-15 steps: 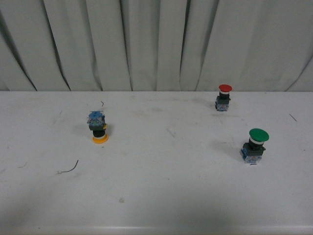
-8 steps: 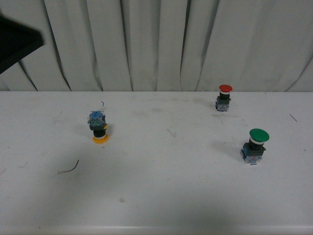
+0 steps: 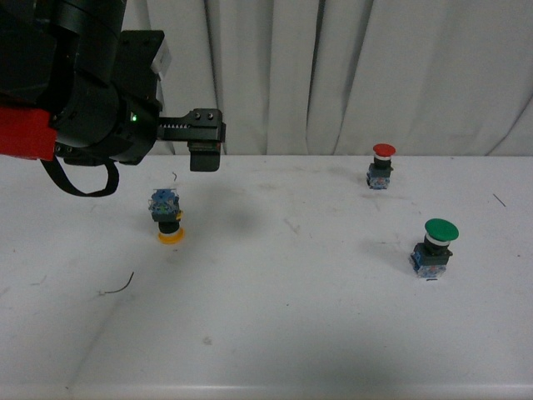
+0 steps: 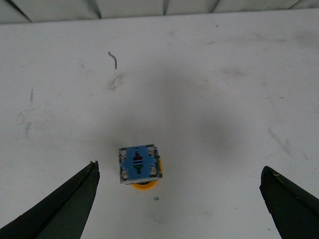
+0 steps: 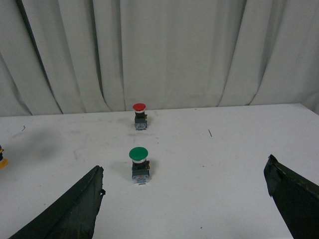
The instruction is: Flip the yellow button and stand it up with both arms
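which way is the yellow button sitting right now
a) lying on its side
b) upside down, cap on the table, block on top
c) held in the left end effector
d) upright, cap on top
b: the yellow button rests with its yellow cap down on the table and its blue-grey block on top, and the open left end effector is not touching it.

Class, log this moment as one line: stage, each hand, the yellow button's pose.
stage: pre-grasp | left hand: open, above yellow button, not touching | right hand: open, empty | yellow button: upside down, cap on table
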